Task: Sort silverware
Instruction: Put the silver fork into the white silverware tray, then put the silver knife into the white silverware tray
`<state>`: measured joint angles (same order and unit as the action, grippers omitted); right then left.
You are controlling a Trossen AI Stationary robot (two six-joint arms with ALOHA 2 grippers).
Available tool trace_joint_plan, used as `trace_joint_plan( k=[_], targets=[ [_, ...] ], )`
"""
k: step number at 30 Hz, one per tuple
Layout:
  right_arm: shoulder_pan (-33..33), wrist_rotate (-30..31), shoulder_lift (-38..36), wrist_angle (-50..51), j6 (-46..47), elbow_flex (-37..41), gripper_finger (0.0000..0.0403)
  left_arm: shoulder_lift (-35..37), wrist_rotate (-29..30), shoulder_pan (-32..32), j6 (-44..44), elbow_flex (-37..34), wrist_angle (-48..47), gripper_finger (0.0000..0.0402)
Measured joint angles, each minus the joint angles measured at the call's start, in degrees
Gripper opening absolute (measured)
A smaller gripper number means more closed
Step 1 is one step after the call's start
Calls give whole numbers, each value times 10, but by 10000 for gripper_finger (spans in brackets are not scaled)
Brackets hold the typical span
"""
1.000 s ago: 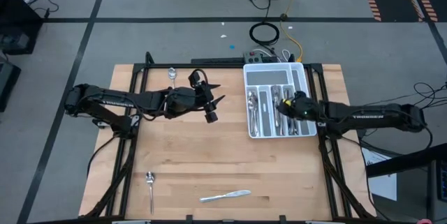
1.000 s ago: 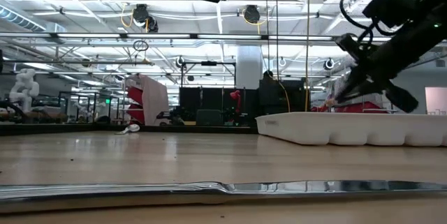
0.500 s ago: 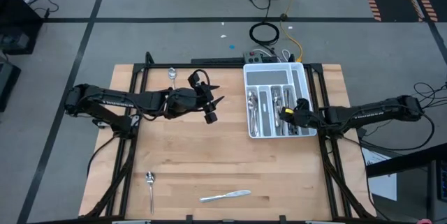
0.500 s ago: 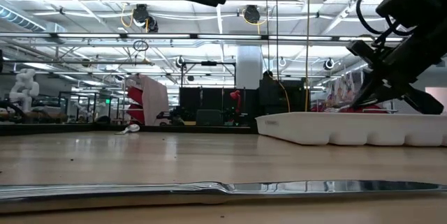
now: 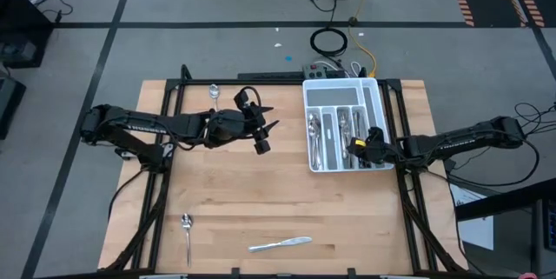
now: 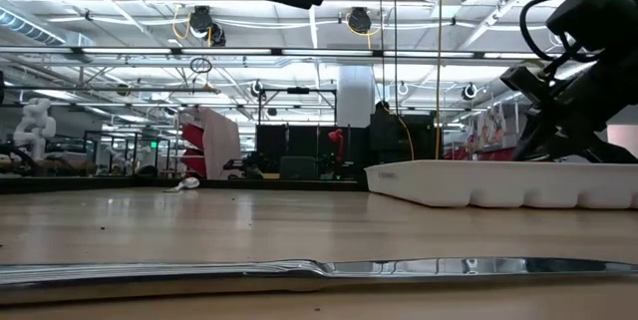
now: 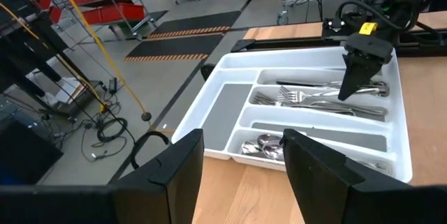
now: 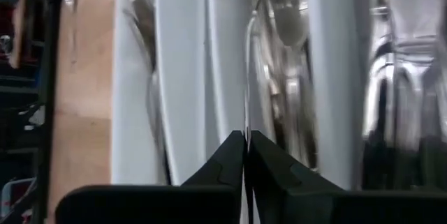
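Two dark arms reach over a wooden desk [image 5: 278, 201]. White lettering runs along each forearm, but it is too small to read with certainty.

Item 1, white tray [image 5: 375, 96]: a compartmented plastic cutlery tray at the far right part of the desk. Forks, spoons and knives, the sorted silverware [image 5: 334, 136], lie in its long slots; the left wrist view shows forks [image 7: 307, 98] in a middle slot and spoons [image 7: 262, 146] in another.

Item 2, left gripper [image 5: 261, 133]: held above the desk's middle, well apart from the tray. Its fingers [image 7: 174, 175] stand wide apart and hold nothing.

Item 3, right gripper [image 5: 354, 146]: down at the near end of the tray, pointing into a slot. Its fingers [image 8: 225, 160] are pressed almost together, with a thin bright metal edge running up from the slit between the tips. Whether that edge is gripped or merely lies in line beyond them cannot be told. A small yellow patch sits on the gripper body.

Item 4, loose pieces on the desk:
- a knife [image 5: 280, 244] lying flat near the front edge, also stretched across the foreground of the low view;
- a spoon [image 5: 187, 231] near the front left corner;
- a spoon [image 5: 214, 93] at the far left edge, apart from everything else.
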<state>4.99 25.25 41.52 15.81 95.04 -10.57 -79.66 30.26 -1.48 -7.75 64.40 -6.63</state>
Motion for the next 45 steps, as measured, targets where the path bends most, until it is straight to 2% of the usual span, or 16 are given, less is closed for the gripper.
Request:
trace_joint_plan(
  k=[9,16,20,23,29,31,35,41,45],
  targets=[
    [0,-6,0,28,9,0,76,0,0,0,0,0,0,201],
    [0,-11,-1,25,-55,-2,122,0,0,0,1,0,0,201],
    [0,-13,-13,24,-122,-33,135,0,-12,0,15,0,-6,201],
    [0,-15,-23,32,-207,-75,136,0,-88,0,40,0,-44,201],
    [0,-19,-28,60,-373,-184,137,0,-364,-4,143,0,-192,201],
    [0,-20,-26,65,-406,-211,137,-1,-400,-17,203,-4,-241,201],
    [0,-13,-22,68,-450,-227,137,-1,-396,-67,330,-18,-306,201],
    [-2,13,6,133,-436,-227,137,-10,-307,-149,503,-24,-294,201],
    [-2,20,32,164,-413,-227,137,-25,-286,-196,574,-25,-276,201]
  ],
)
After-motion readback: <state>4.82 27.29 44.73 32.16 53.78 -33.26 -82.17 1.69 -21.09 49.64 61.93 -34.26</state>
